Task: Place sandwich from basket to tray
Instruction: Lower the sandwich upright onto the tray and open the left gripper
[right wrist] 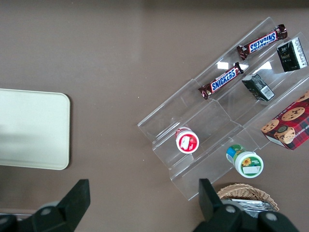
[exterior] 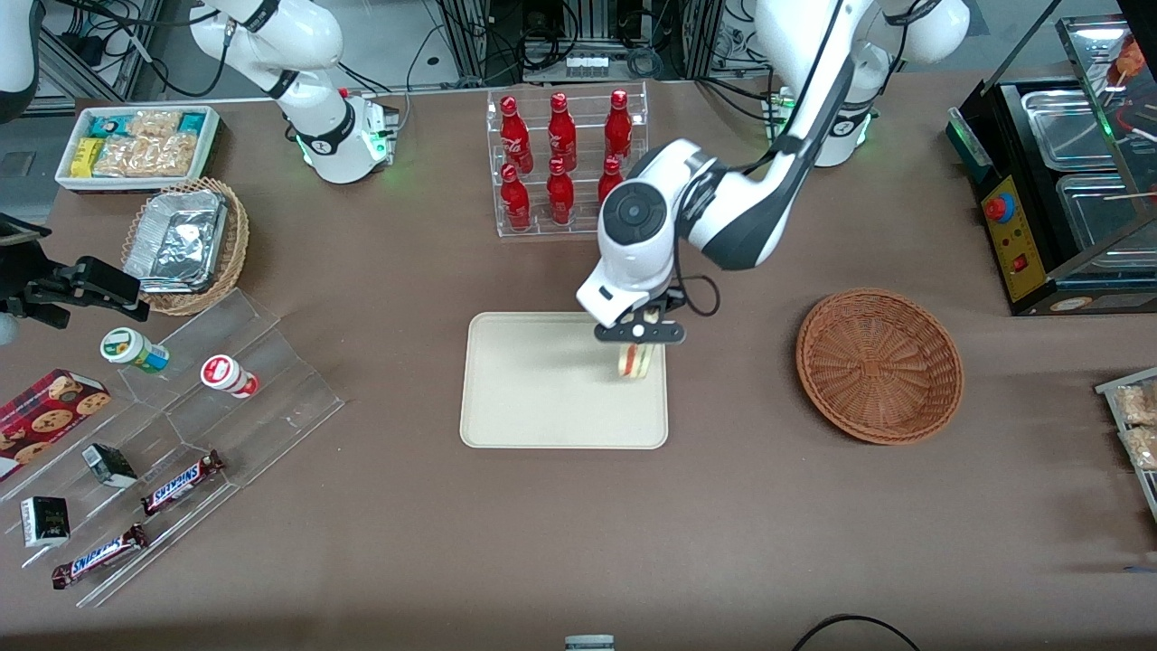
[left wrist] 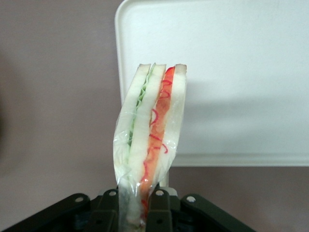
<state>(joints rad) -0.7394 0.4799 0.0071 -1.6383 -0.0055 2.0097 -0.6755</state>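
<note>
Gripper clamped on sandwich, holding it upright over the tray edge nearest the basket. Wrist view shows the sandwich in clear wrap, green and red filling layers visible; front view shows the layers smaller. Basket holds nothing, sits on the worktop.

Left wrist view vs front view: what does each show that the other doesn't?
Only the left wrist view: the sandwich's cut edge with its green and orange-red layers up close, inside clear wrap, pinched between the gripper's fingers. Only the front view: the empty basket toward the working arm's end, the cola bottle rack, and the whole tray. Both: gripper shut on the sandwich, over the tray's edge nearest the basket.
</note>
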